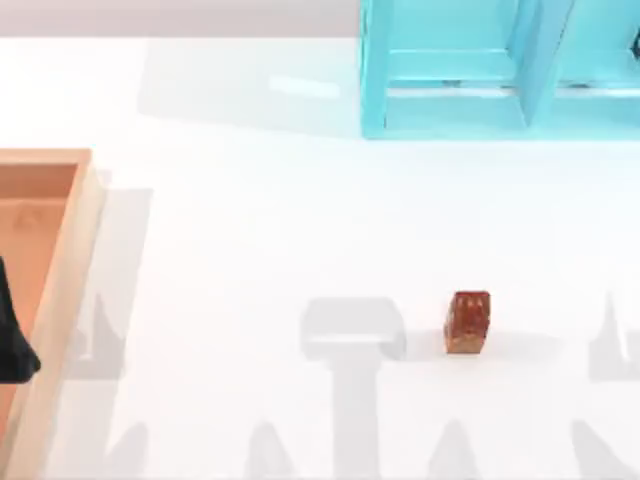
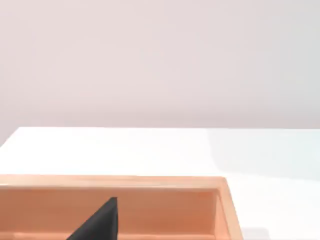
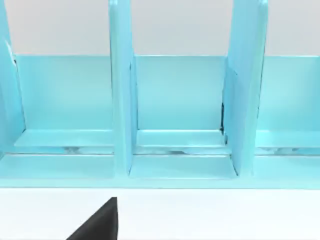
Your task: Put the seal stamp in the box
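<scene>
At the table's left edge, the left gripper (image 1: 15, 345) hangs over the box (image 1: 68, 260), a dark finger (image 2: 100, 222) above its orange-brown floor; whether its fingers are spread cannot be told; the seal stamp (image 1: 467, 321) stands upright on the white table (image 1: 250, 220), well apart to the right; the turquoise shelf unit (image 1: 450, 110) sits at the far right.

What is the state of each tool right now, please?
Left tool: over the box at the table's left, holding nothing; open or closed cannot be told.
Right tool: facing the turquoise shelf; cannot be told.
</scene>
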Motion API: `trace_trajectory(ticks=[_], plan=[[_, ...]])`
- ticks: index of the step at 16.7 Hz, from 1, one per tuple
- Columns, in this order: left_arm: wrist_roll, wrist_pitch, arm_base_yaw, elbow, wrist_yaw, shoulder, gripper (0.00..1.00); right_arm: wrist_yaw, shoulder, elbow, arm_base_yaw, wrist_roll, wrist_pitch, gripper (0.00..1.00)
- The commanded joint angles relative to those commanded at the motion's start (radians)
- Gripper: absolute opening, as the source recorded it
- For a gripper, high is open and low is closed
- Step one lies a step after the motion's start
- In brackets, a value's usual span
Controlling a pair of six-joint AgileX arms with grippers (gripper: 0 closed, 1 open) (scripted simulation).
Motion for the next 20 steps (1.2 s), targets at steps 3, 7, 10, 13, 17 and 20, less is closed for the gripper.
trace_trajectory(ticks=[3, 7, 10, 13, 17, 20], plan=[[-0.001, -0.009, -0.005, 0.004, 0.0, 0.009, 1.0, 0.0, 0.0, 0.0, 0.0, 0.0, 0.0, 1.0], [-0.022, -0.126, -0.068, 0.083, -0.006, 0.148, 1.0, 0.0, 0.0, 0.0, 0.0, 0.0, 0.0, 1.0], [-0.065, -0.269, -0.153, 0.221, -0.011, 0.347, 1.0, 0.0, 0.0, 0.0, 0.0, 0.0, 0.0, 1.0], [-0.139, -0.427, -0.261, 0.436, -0.015, 0.595, 1.0, 0.0, 0.0, 0.0, 0.0, 0.0, 0.0, 1.0], [-0.278, -0.637, -0.423, 0.826, -0.017, 0.952, 1.0, 0.0, 0.0, 0.0, 0.0, 0.0, 0.0, 1.0], [-0.403, -0.787, -0.549, 1.167, -0.019, 1.224, 1.0, 0.0, 0.0, 0.0, 0.0, 0.0, 0.0, 1.0]])
